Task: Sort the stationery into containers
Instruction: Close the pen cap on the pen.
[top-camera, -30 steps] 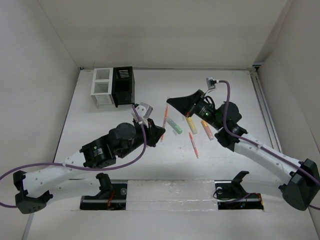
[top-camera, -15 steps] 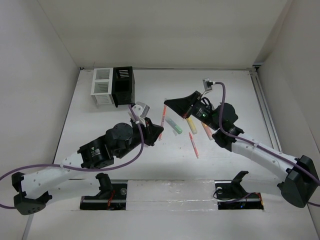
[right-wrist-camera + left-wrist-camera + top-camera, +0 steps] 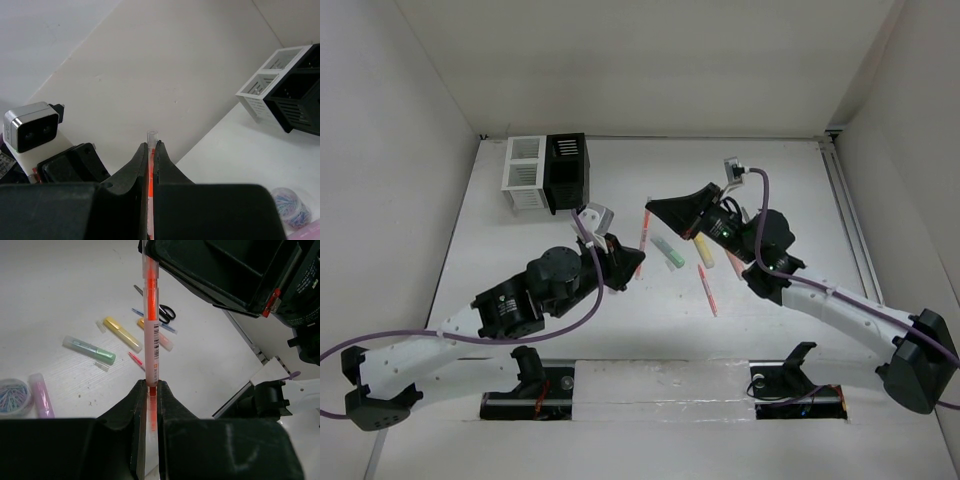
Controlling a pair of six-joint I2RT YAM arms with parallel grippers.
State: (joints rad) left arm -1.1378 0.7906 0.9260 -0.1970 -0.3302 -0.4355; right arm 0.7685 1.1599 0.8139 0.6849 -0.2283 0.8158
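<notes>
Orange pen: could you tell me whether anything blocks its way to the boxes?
Only the left arm's own wrist camera sits between the orange pen and the boxes; no loose item does.

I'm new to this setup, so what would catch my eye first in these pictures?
An orange pen in the middle, pinched at one end by the left gripper and at the other by the right gripper. At the far left corner stand the joined white and black boxes; a green marker and a yellow marker lie loose nearby.

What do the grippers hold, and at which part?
One orange pen: the left gripper grips one end, the right gripper the other end.
</notes>
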